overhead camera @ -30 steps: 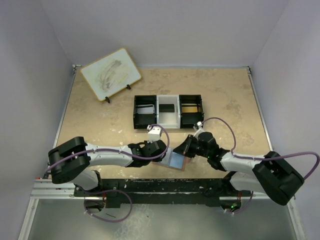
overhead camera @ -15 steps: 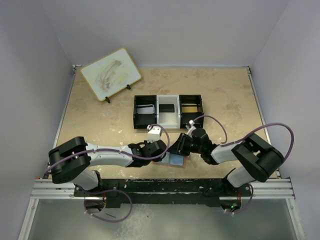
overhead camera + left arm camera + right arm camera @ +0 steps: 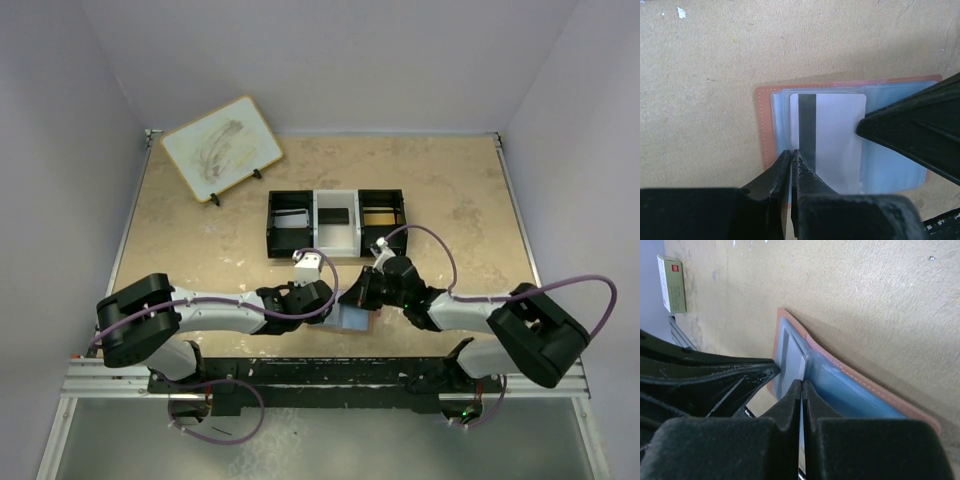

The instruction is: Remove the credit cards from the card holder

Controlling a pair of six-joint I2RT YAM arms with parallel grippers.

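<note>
While the wood-rimmed board (image 3: 220,150) leans at the table's (image 3: 200,240) ten o'clock corner, the three-compartment tray (image 3: 271,225) sits mid-table. At the tray's six o'clock the card holder (image 3: 762,135) lies open and flat. The left gripper (image 3: 791,156), fingers clenched together, has its tips at the holder's near edge. A pale credit card (image 3: 835,140) with a dark stripe lies on the blue slots. The right gripper (image 3: 801,386), likewise clenched, meets that card's three o'clock edge; whether it pinches the card is unclear.

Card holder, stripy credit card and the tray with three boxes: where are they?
card holder (image 3: 762,130): left wrist view, its brown left edge.
credit card (image 3: 837,145): left wrist view, its pale face.
tray (image 3: 288,251): top external view, its near wall.
</note>
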